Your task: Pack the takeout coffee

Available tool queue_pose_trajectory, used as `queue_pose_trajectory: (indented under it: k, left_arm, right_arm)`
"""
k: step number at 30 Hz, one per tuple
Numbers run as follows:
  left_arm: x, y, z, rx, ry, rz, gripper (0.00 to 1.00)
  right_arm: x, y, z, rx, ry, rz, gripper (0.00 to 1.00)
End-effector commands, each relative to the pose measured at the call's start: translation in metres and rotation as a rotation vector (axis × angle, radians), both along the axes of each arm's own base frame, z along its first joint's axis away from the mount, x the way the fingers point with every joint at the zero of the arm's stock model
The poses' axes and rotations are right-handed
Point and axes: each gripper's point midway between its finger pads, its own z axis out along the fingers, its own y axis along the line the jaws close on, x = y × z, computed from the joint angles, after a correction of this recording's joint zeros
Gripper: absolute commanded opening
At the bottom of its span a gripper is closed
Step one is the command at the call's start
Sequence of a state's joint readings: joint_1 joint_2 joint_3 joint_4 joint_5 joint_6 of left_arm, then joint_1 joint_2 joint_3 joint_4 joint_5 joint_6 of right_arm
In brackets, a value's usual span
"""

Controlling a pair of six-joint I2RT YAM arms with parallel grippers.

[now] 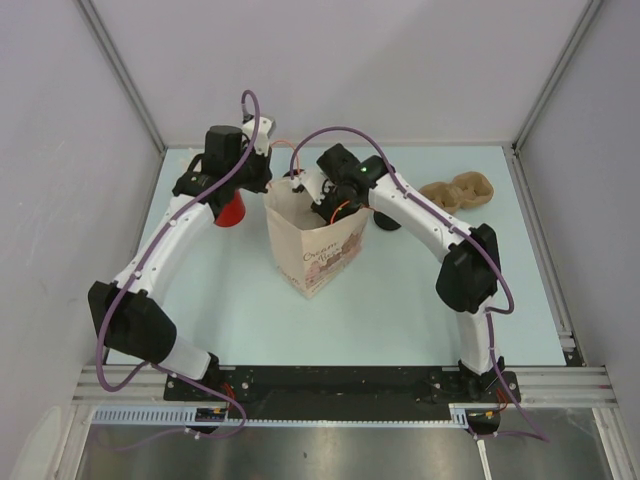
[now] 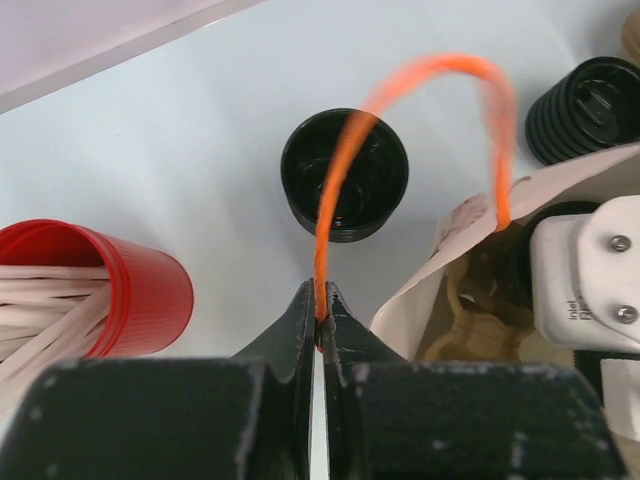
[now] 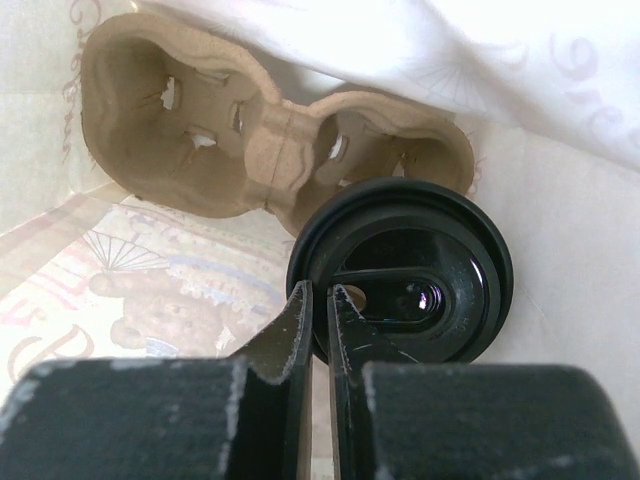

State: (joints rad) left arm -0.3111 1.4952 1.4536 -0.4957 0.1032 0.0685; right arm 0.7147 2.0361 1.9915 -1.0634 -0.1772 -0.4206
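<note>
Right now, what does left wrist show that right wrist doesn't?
Left wrist only: left fingers pinching the orange handle; red cup, open black cup and ribbed black piece on the table. Right wrist only: right fingers gripping a black round cup by its rim. Both: paper bag with cardboard carrier inside.

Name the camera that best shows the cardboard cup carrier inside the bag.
Right wrist: the cup carrier fills the upper frame, both wells clear, inside the paper bag. Left wrist shows only a tan sliver through the bag's mouth; the top view hides it.
</note>
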Motion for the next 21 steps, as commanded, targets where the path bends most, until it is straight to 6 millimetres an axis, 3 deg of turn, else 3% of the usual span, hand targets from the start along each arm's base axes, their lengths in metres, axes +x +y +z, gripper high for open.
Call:
queue_pose_trajectory:
  k: [1, 5, 13, 21]
  left_arm:
    - [-0.013, -0.015, -0.004, -0.033, 0.056, -0.078, 0.04]
    - [-0.013, -0.015, -0.004, -0.026, 0.054, -0.073, 0.05]
    - [-0.010, -0.002, 0.005, -0.008, 0.003, -0.004, 0.03]
    - [-0.012, 0.001, 0.013, -0.016, -0.028, 0.009, 0.02]
  right_arm:
    - [-0.003, 0.000, 0.028, 0.031, -0.070, 0.017, 0.00]
    - [-0.002, 0.001, 0.028, 0.029, -0.079, 0.016, 0.00]
    - [-0.001, -0.016, 0.009, -0.043, -0.019, -0.023, 0.00]
    - [0.004, -0.028, 0.002, -0.062, 0.009, -0.062, 0.00]
